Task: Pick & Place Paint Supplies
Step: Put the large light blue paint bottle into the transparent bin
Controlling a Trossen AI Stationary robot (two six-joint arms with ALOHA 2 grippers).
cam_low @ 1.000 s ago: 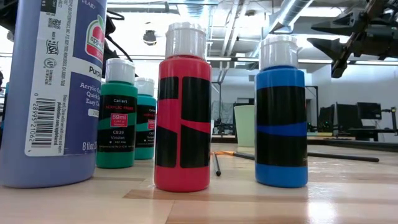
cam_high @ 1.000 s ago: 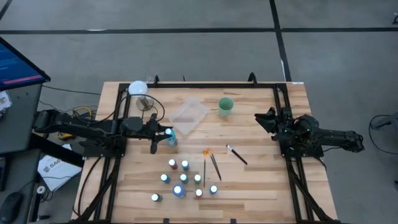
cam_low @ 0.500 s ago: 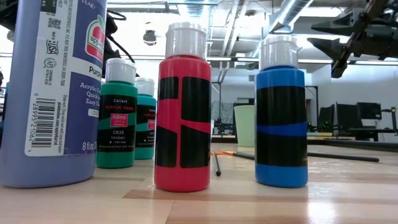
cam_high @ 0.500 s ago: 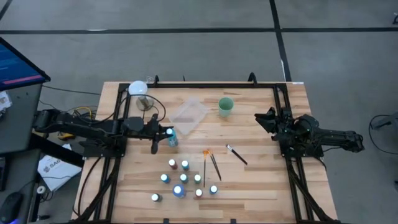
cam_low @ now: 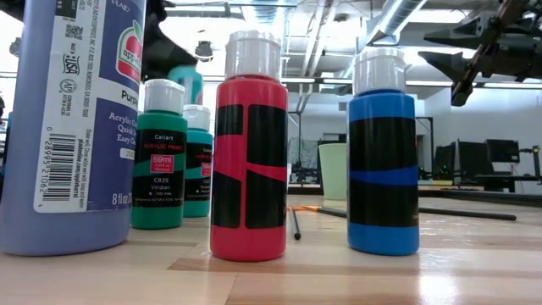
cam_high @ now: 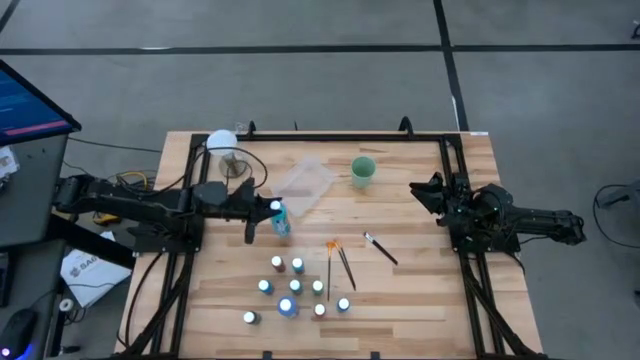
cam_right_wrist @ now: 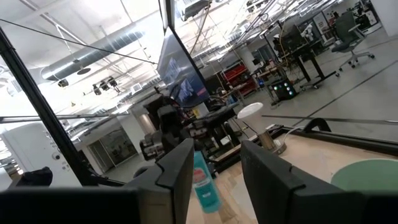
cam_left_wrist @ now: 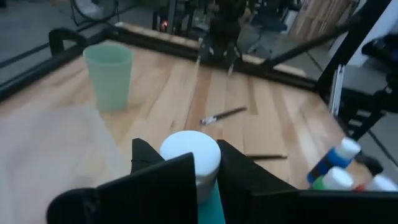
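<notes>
One blue paint bottle (cam_high: 279, 217) with a white cap hangs clear of the bench, clamped between the fingers of the left gripper (cam_high: 268, 212) just off the near corner of the clear plastic tray (cam_high: 303, 184); the left wrist view shows the two dark fingers pressed against the sides of its cap. The low view catches the same bottle lifted above the row of standing ones. Judged from this, the pick is done and the carry is in hand. The next move calls for bringing the bottle over its resting place, probably the tray, and lowering it upright before the fingers part. Nine other bottles (cam_high: 297, 266) stand grouped toward the bench's front edge, one of them a taller blue bottle (cam_high: 286, 307). Three thin brushes lie to the right of that cluster, one an orange-tipped brush (cam_high: 329, 262), another a dark brush (cam_high: 380, 248) set apart. A green cup (cam_high: 363, 171) stands near the back edge. The right gripper (cam_high: 418, 189) waits by the bench's right edge, fingers spread and empty.
</notes>
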